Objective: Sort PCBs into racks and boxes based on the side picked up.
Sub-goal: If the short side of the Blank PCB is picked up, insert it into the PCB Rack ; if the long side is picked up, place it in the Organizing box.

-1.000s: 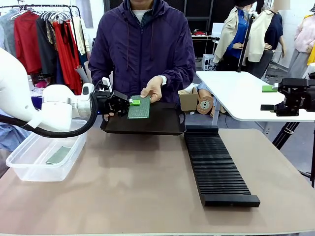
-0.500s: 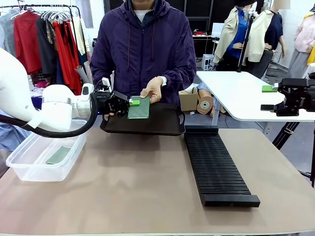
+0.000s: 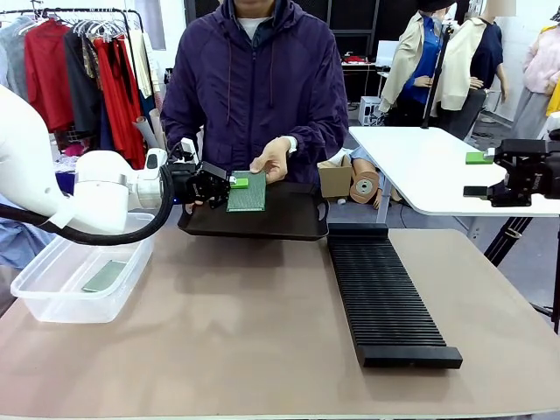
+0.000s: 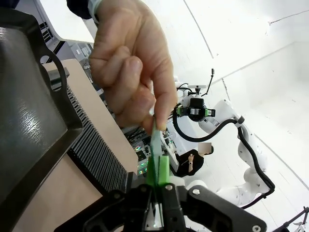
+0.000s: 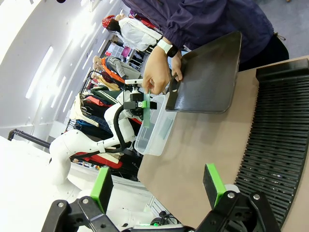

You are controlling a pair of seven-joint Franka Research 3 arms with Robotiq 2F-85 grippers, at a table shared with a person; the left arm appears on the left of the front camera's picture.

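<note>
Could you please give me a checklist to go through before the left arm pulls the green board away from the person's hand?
1. Left gripper shut on the board: ok, its pads clamp the board's edge.
2. Person's hand off the board: not ok, the fingers pinch it.
3. Room in the clear tub: ok, one other board lies flat inside.
4. Right gripper out of the path: ok, it is open and on the far side of the rack.
5. Whether this board goes to the tub or the rack: cannot tell.
</note>
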